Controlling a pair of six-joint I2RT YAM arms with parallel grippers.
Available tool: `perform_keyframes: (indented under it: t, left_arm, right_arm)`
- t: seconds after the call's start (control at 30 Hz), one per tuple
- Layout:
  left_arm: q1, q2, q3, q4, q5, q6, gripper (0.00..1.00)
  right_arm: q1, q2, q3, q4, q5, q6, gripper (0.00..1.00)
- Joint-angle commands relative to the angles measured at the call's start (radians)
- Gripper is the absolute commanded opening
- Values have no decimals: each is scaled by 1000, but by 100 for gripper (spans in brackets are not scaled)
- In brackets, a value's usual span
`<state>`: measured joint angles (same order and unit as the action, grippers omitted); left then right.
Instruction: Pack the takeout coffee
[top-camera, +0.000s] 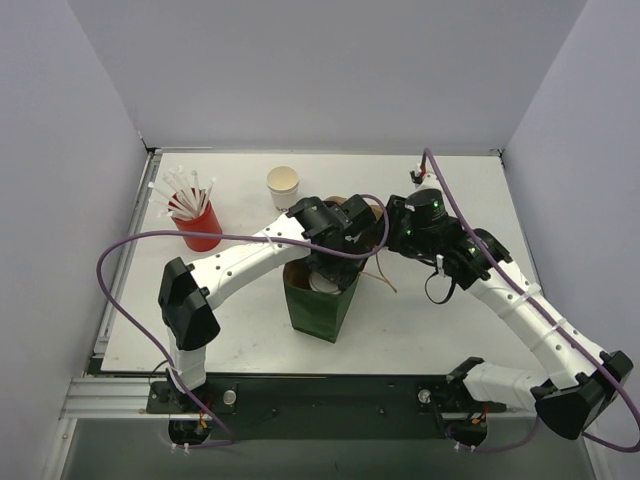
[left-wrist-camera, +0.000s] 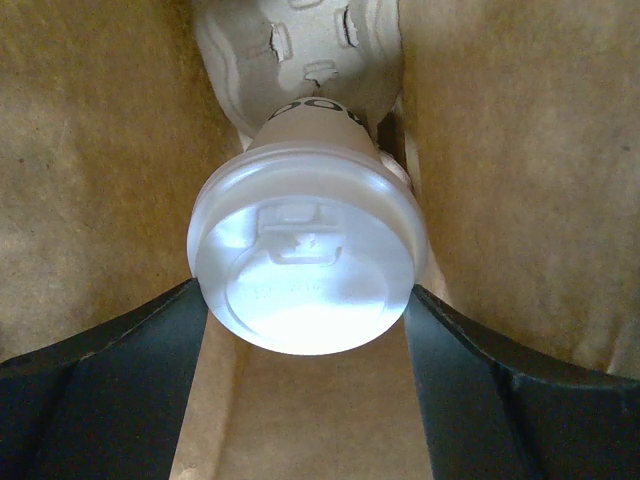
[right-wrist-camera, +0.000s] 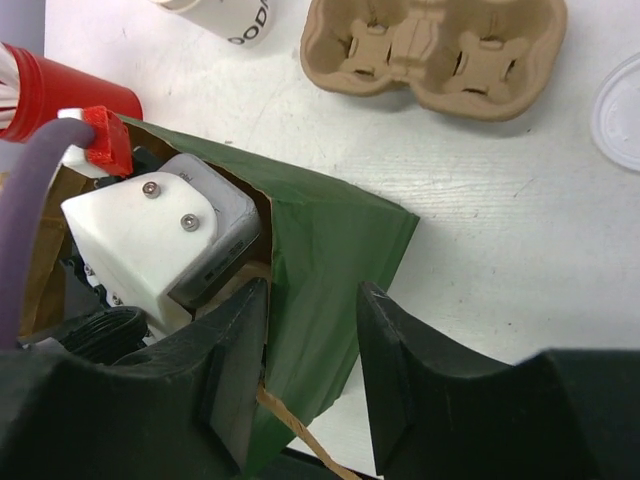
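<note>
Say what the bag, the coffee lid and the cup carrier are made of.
Bag: paper, matte green outside, brown kraft inside; it creases sharply.
Takeout coffee lid: probably thin plastic, glossy, translucent white, moulded sip tab.
Cup carrier: moulded paper pulp, rough tan, soft-edged cut flaps.

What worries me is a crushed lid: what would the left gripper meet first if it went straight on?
The cup: its lid sits right between the fingers of the left gripper, facing it. Behind the cup lies a carrier inside the bag; how far off is unclear.
</note>
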<state>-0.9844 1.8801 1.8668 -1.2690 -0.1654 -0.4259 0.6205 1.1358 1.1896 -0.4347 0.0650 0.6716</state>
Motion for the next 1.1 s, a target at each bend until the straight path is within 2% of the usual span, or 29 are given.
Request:
perform_keyframes:
  t: [0.0, 0.1, 0.27, 0.37, 0.53, 0.67, 0.93, 1.07]
  left_arm:
    - [-8, -13, -4, 13, -22, 13, 33]
    - [-8, -16, -18, 13, -23, 15, 33]
    - [-7, -16, -44, 16, -26, 16, 33]
    - [-8, -12, -54, 17, -28, 19, 33]
    - [-7, -10, -58, 13, -25, 19, 33]
    - [-7, -19, -70, 19, -29, 22, 33]
    - [-8, -13, -83, 7, -26, 30, 33]
    - [-8, -18, -96, 8, -22, 32, 33]
  right_arm:
    - [2, 21, -25, 77, -48, -10, 35]
    - [2, 25, -35, 90, -44, -7, 31]
    - [5, 18, -35, 73, -7, 34, 9]
    - [10, 13, -25, 51, 10, 55, 3]
    - [16, 13, -12, 13, 73, 82, 0]
    - [19, 30, 2, 2, 67, 88, 0]
    - [122, 39, 77, -61, 197, 131, 0]
    - [127, 47, 67, -59, 234, 148, 0]
